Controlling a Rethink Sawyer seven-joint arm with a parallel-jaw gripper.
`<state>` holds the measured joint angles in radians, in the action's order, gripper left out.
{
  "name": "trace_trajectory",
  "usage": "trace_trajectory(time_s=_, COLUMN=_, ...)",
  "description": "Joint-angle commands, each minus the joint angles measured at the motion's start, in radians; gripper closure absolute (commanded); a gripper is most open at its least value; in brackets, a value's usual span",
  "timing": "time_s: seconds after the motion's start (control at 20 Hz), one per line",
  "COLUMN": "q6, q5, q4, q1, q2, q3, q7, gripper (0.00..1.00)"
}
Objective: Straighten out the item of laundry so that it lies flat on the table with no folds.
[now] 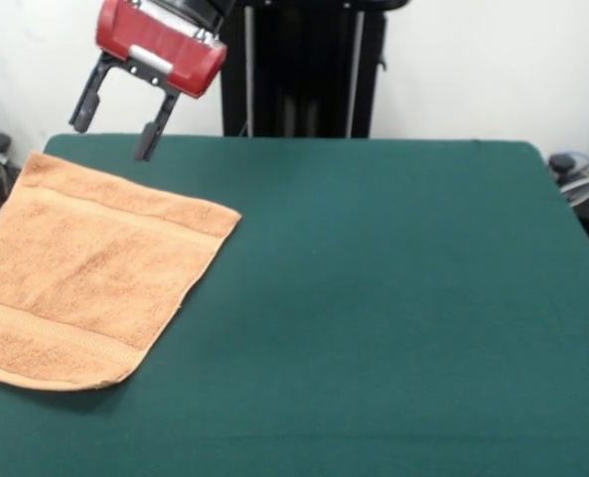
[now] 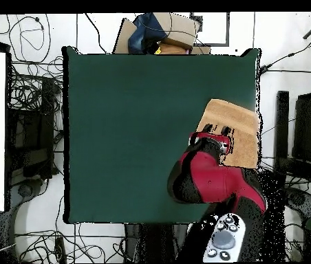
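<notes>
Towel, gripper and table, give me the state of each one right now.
Towel: spread flat at the table's edge, no folds showing, not held.
Gripper: jaws open, empty, hanging above the towel's far edge.
Table: green cloth smooth, towel reaching its side edge.

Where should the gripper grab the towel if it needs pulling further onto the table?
Probably the towel's free corner nearest the table's middle, coming straight down from above. The towel lies flat, so only a thin edge can be pinched. The open gripper hangs above the far edge.
</notes>
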<state>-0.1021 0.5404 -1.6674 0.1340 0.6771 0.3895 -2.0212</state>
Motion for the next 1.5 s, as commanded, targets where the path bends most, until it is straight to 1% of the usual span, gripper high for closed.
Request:
trace_trajectory(time_s=0.05, q6=0.173, q5=-0.073, q4=-0.025, q1=0.078, q2=0.019, q3=-0.299, q7=-0.078, gripper=0.0)
trace_trajectory(time_s=0.2, q6=0.158, q5=-0.107, q4=0.013, q1=0.057, q2=-0.016, q3=-0.269, q7=-0.111, gripper=0.0)
trace_trajectory(time_s=0.35, q6=0.165, q5=-0.126, q4=0.045, q1=0.039, q2=-0.039, q3=-0.25, q7=-0.111, gripper=0.0)
trace_trajectory(time_s=0.5, q6=0.187, q5=-0.154, q4=0.072, q1=0.04, q2=-0.057, q3=-0.252, q7=-0.111, gripper=0.0)
trace_trajectory(time_s=0.8, q6=0.187, q5=-0.184, q4=0.169, q1=-0.013, q2=-0.14, q3=-0.184, q7=-0.095, gripper=0.0)
trace_trajectory(time_s=1.2, q6=0.211, q5=-0.194, q4=0.279, q1=-0.019, q2=-0.21, q3=-0.189, q7=-0.062, gripper=0.0)
trace_trajectory(time_s=1.35, q6=0.219, q5=-0.199, q4=0.303, q1=-0.02, q2=-0.231, q3=-0.192, q7=-0.061, gripper=0.0)
trace_trajectory(time_s=1.5, q6=0.208, q5=-0.211, q4=0.335, q1=-0.032, q2=-0.267, q3=-0.175, q7=-0.078, gripper=0.0)
